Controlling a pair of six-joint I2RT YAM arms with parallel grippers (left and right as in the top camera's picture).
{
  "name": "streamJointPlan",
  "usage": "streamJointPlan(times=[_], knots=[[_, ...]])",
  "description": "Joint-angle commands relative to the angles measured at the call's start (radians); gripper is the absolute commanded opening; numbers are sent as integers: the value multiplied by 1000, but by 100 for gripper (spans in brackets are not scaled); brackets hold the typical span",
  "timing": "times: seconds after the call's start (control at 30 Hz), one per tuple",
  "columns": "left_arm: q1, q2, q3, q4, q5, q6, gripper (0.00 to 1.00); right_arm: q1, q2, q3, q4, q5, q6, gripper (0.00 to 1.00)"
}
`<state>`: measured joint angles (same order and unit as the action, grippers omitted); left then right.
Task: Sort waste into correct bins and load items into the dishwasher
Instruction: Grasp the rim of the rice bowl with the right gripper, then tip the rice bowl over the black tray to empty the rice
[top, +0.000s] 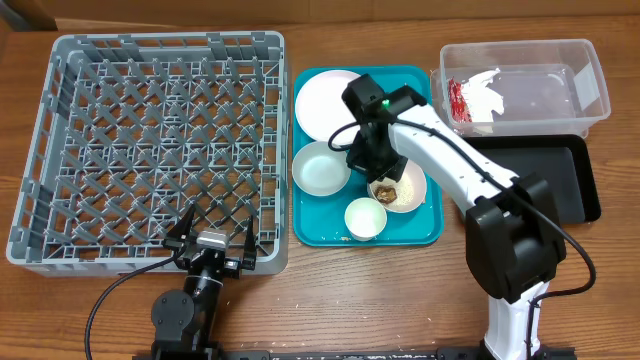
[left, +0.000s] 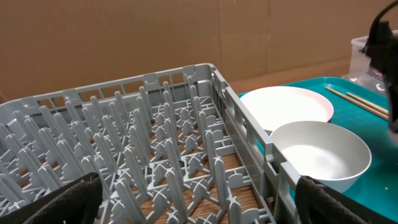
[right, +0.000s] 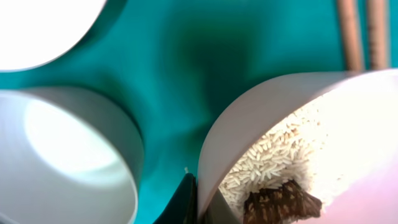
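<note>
My right gripper (top: 372, 165) (right: 202, 186) is shut on the rim of a white bowl (top: 405, 195) (right: 249, 124), one finger inside and one outside. The bowl holds rice grains (right: 267, 155) and a brown food lump (top: 385, 188) (right: 283, 202). It sits on the teal tray (top: 420, 232) beside an empty bowl (top: 320, 168) (right: 62, 149), a plate (top: 322, 100) and a small cup (top: 365, 218). Chopsticks (right: 360, 31) (left: 357, 101) lie on the tray. My left gripper (top: 213, 235) (left: 199, 193) is open and empty at the front edge of the grey dish rack (top: 160, 45) (left: 155, 124).
A clear tub (top: 520, 50) at the back right holds a red-and-silver wrapper (top: 458, 100) and crumpled white paper (top: 485, 95). A black tray (top: 545, 180) lies in front of it. The rack holds no dishes.
</note>
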<state>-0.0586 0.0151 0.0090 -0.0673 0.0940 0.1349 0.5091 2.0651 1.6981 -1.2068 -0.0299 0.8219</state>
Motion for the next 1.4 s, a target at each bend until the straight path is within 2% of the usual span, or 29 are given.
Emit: streamJointPlan(times=[0.0,0.13,0.3,0.33,0.57,0.87,1.03,1.17,1.37], knots=[[0,-10,-4,-3,0,15,100,-30,-72,102,-63,-10,-95,4],[0,-10,-4,-3,0,15,100,-78,-152,154,-146,-13,-166,4],[0,-10,-4,-3,0,15,100,-212,-306,154,-191,-94,-336,4],[0,-10,-4,-3,0,15,100,-275,-342,154,-207,-132,-416,4],[0,-10,-4,-3,0,15,100,-524,-380,142,-227,-403,-735,4],[0,-10,-4,-3,0,15,100,-908,-380,-195,-117,-931,-1136,4],[0,-10,-4,-3,0,15,100,-1005,-359,-431,73,-1076,-1220,4],[0,-10,-4,-3,0,15,100,-1033,-318,-599,280,-1240,-1219,4],[0,-10,-4,-3,0,15,100,-1036,-254,-665,380,-1412,-1205,4]])
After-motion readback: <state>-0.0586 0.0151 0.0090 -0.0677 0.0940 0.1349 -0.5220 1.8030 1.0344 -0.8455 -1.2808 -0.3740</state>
